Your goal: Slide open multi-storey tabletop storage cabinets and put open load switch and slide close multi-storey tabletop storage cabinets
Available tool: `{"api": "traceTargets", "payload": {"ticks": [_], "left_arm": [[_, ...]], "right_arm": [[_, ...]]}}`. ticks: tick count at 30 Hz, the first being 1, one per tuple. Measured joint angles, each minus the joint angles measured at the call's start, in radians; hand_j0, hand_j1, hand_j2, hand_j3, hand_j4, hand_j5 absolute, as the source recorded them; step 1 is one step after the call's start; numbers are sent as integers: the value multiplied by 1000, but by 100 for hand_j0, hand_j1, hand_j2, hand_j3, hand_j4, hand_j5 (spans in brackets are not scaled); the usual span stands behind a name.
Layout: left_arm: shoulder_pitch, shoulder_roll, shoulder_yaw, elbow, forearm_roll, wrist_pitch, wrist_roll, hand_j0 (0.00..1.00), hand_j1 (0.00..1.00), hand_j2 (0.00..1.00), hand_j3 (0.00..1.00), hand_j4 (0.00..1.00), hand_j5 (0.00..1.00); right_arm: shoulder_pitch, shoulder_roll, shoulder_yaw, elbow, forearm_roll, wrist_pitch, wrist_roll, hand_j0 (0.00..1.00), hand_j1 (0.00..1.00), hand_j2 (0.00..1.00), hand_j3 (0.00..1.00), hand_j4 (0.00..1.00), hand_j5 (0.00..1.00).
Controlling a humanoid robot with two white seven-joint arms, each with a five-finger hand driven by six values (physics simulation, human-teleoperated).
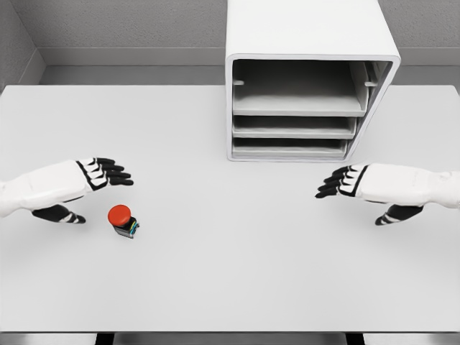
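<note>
Two white robot hands hang over a big white table (230,287). The left hand (100,175) is at about 9 o'clock in the picture. Its black fingers are stretched out flat and its thumb hangs down, so it is open and holds nothing. The right hand (345,182) is at about 3 o'clock. It looks the same: fingers out, thumb down, nothing in it.

The load switch (123,220) has a round red top and a small dark body. It stands on the table at about 8 o'clock, just below and to the right of the left hand. They do not touch. It sits close to that hand, so the left hand looks like the one to pick it up.

The storage cabinet (309,79) stands at about 1 o'clock, at the back of the table, well apart from the switch. It has three trays, one above the other. Its front faces the robot, which suits pulling a tray out toward it. The right hand is nearer to it, so that hand may do the sliding.
</note>
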Motion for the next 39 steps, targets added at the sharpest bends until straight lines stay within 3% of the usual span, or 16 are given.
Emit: {"api": "traceTargets", "payload": {"ticks": [5,7,10,17,22,28,39], "left_arm": [[-1,1,5,-11,-5,0,-1,100,100,100,100,100,100],[-2,0,6,-17,-24,0,-1,100,100,100,100,100,100],[-19,-2,6,-20,-69,0,0,100,100,100,100,100,100],[-122,0,8,-16,-107,0,-17,100,100,100,100,100,100],[-185,-4,8,-11,-117,0,-83,100,100,100,100,100,100],[-187,-16,-15,6,-82,0,-116,100,100,100,100,100,100],[-207,-51,-16,149,40,-1,-118,100,100,100,100,100,100]], "right_arm": [[-94,80,10,-3,-3,0,-64,100,100,100,100,100,100],[-154,106,11,-4,-11,0,-98,100,100,100,100,100,100],[-187,125,10,-5,-20,1,-161,100,100,100,100,100,100],[-174,115,-5,-3,-29,1,-324,100,100,100,100,100,100],[-173,120,9,-2,-38,2,-359,100,100,100,100,100,100],[-171,140,31,-2,-40,2,-363,100,100,100,100,100,100],[-165,152,72,1,-101,2,-363,100,100,100,100,100,100]]}}
